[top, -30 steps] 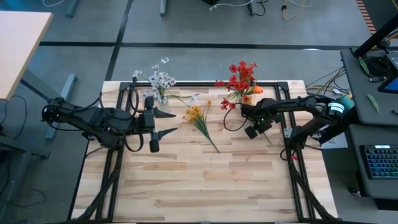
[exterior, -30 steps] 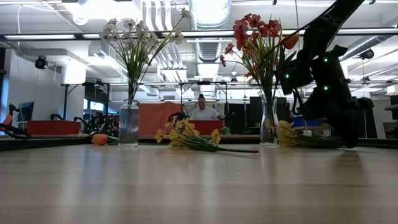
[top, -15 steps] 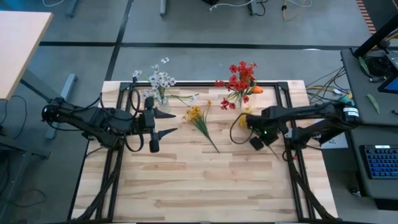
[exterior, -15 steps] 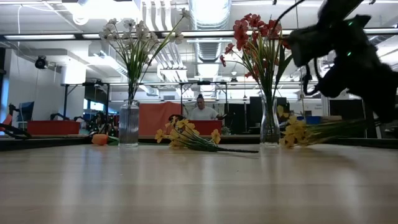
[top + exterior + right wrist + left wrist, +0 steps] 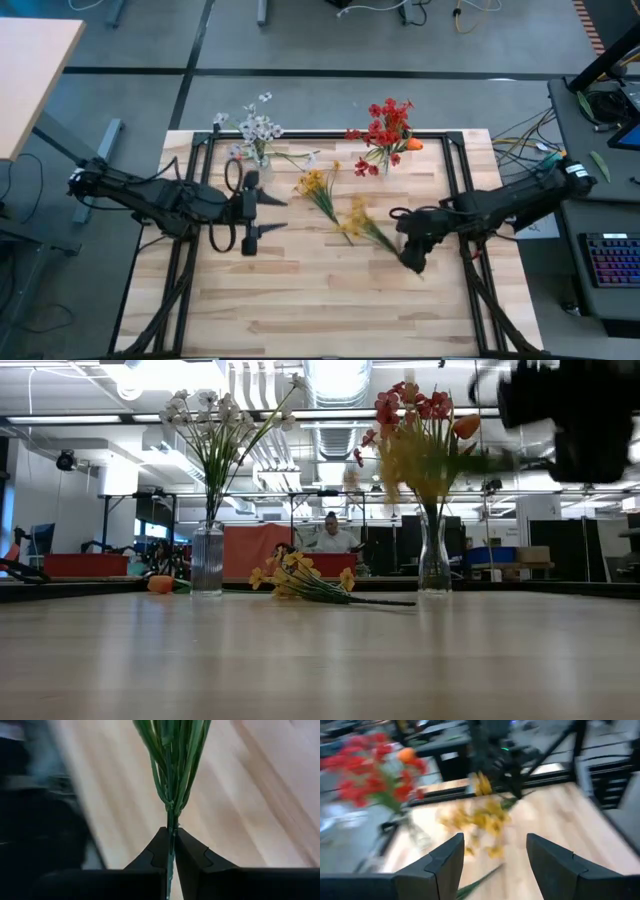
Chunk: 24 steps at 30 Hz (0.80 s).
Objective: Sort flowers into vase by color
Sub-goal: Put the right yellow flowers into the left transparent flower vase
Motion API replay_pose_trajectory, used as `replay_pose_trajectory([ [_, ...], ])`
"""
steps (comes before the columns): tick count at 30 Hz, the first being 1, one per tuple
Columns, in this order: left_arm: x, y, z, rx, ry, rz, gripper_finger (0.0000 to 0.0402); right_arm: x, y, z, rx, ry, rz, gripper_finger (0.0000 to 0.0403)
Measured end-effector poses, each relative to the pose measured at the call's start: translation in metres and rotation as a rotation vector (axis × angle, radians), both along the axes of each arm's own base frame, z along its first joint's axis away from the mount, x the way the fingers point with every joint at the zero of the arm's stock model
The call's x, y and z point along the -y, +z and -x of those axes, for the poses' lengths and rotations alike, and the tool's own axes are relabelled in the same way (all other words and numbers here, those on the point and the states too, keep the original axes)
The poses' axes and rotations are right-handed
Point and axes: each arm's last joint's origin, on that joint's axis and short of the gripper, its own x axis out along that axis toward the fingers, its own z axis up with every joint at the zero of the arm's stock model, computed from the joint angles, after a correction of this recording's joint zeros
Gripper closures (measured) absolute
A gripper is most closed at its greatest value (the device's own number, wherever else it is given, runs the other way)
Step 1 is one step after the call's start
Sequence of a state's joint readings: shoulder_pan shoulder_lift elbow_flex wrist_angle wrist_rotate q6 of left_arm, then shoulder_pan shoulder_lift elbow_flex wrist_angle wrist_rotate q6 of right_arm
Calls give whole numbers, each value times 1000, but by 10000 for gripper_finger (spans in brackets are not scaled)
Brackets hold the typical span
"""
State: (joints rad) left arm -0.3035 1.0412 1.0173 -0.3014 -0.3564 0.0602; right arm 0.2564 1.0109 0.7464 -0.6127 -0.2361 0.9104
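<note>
Since the earlier frame, we record that the right gripper (image 5: 413,262) has drawn away from the red-flower vase toward the middle of the table, carrying a yellow spray (image 5: 357,217) with it; the left gripper has shifted only slightly.

Entries, left to right:

1. Left gripper (image 5: 268,215): we find it over the left part of the table, its fingers (image 5: 445,862) standing apart with nothing between them, pointing toward the centre.

2. White flowers (image 5: 258,128): upright in a clear vase (image 5: 207,558) at the far left edge of the table.

3. Loose yellow spray (image 5: 316,186): lying flat on the wood between the two vases, stem toward the near side.

4. Held yellow spray: its blossoms hang above the table just right of the loose one. In the right wrist view its green stems (image 5: 172,765) run down into the right gripper's fingers (image 5: 160,850), which are pressed together on them.

5. Red flowers (image 5: 386,125): upright in a second clear vase (image 5: 434,558) at the far edge, with one orange blossom (image 5: 414,145) beside them.

6. Right gripper: lifted above the table's centre-right.
</note>
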Motion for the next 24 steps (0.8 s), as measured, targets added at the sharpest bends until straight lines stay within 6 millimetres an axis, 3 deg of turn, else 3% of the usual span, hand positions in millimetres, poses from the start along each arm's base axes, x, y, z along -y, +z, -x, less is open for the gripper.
replay_pose_trajectory([
  [7,6,-36,-8,82,-109,26,203,-12,27,-25,525,227,133,390],
  [14,8,-70,-16,263,-109,71,203,-11,35,-64,940,299,466,390],
  [17,10,-80,-23,347,-109,92,203,-10,38,-82,1037,315,555,390],
  [24,19,-90,-53,383,-110,90,202,-7,47,-126,1047,336,688,390],
])
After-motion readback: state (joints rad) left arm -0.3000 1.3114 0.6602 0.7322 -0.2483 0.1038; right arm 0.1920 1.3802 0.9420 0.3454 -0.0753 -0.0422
